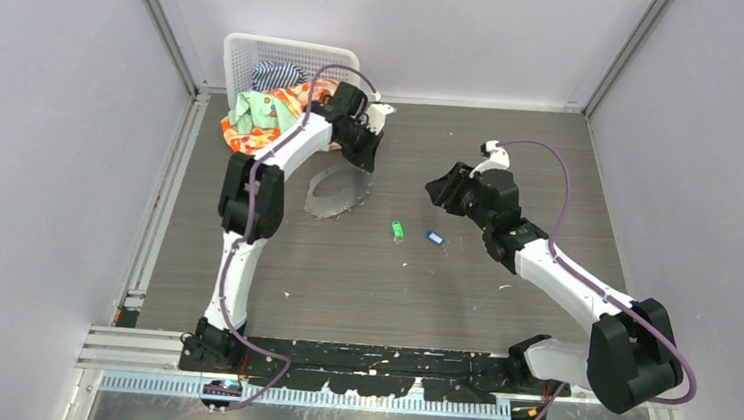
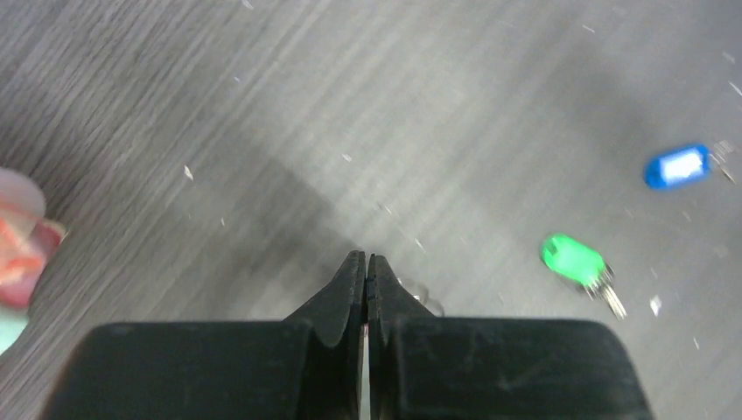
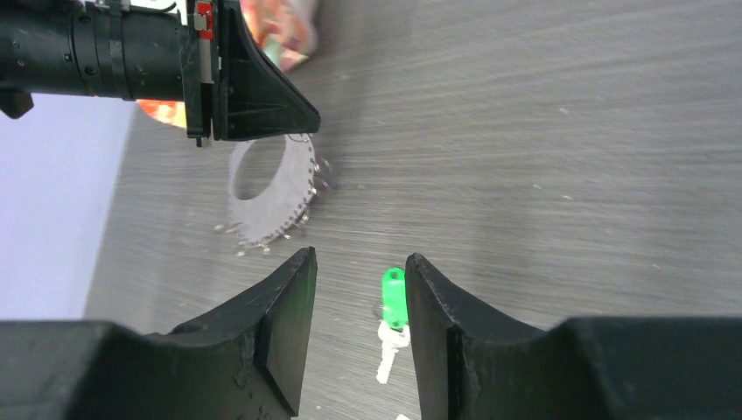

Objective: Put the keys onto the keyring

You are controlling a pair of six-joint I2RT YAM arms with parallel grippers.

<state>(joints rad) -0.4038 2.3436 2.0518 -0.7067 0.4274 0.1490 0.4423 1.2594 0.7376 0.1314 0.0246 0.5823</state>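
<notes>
The keyring (image 1: 333, 214), a large thin grey loop with a beaded fringe, hangs from my left gripper (image 1: 362, 154) at the far middle of the table, its lower rim near the surface. The left jaws are shut; a bit of the ring's wire (image 2: 426, 295) shows beside my left gripper's tips (image 2: 366, 258). The green key (image 1: 397, 230) and the blue key (image 1: 434, 238) lie on the table, side by side. My right gripper (image 1: 442, 190) is open and hovers above them. Its wrist view looks down between its open jaws (image 3: 359, 262) at the green key (image 3: 394, 297), with the keyring (image 3: 284, 210) beyond.
A white basket (image 1: 260, 56) with clothes stands at the back left, and a patterned cloth (image 1: 270, 117) spills out beside the left arm. Grey walls close the table in on three sides. Small white crumbs dot the surface.
</notes>
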